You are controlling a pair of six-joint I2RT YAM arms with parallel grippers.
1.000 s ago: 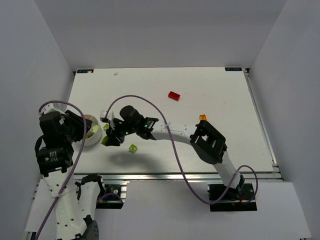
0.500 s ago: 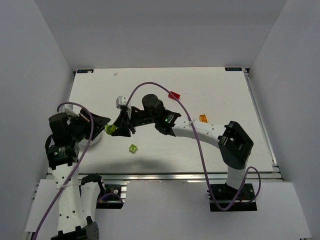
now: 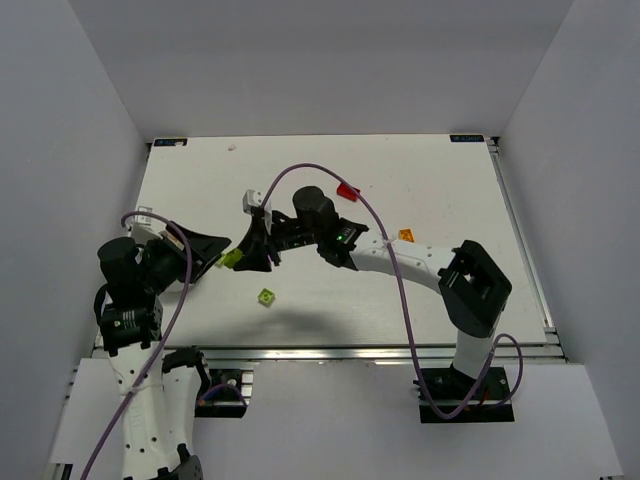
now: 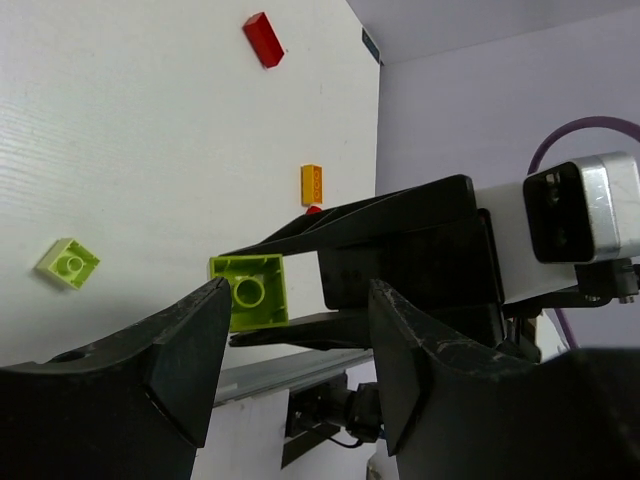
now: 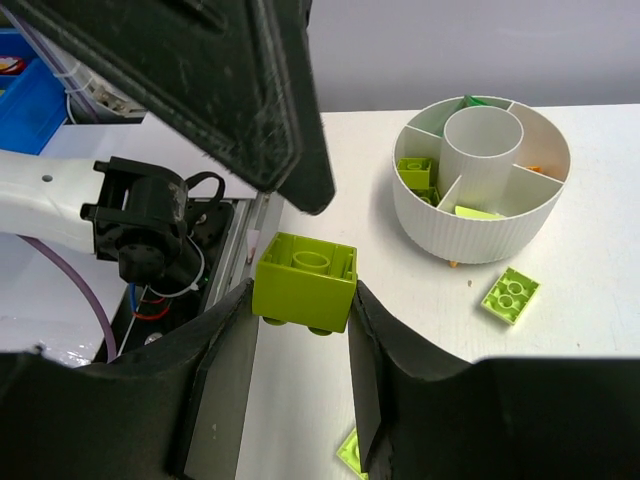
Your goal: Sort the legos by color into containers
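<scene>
**Top view.** The right gripper [image 3: 250,256] is clamped on a lime brick [image 3: 232,259] and holds it above the table [image 3: 440,180], just beside the left gripper [image 3: 207,250]. The dish cannot be made out here.

**Left wrist view.** The left gripper's jaws stand apart and empty. The lime brick shows between them, pinched by the right gripper's fingers. A red brick [image 4: 264,40] and an orange brick [image 4: 312,184] lie well apart on the table.

**Right wrist view.** The lime brick sits studs-down in the grip. The dish [image 5: 470,235] stands off to one side, with lime pieces in one compartment.

**Hazards.** The two grippers are close, so contact could knock the brick loose. If a hand-over is intended, releasing before the left jaws close would probably drop the brick outside the dish.
</scene>
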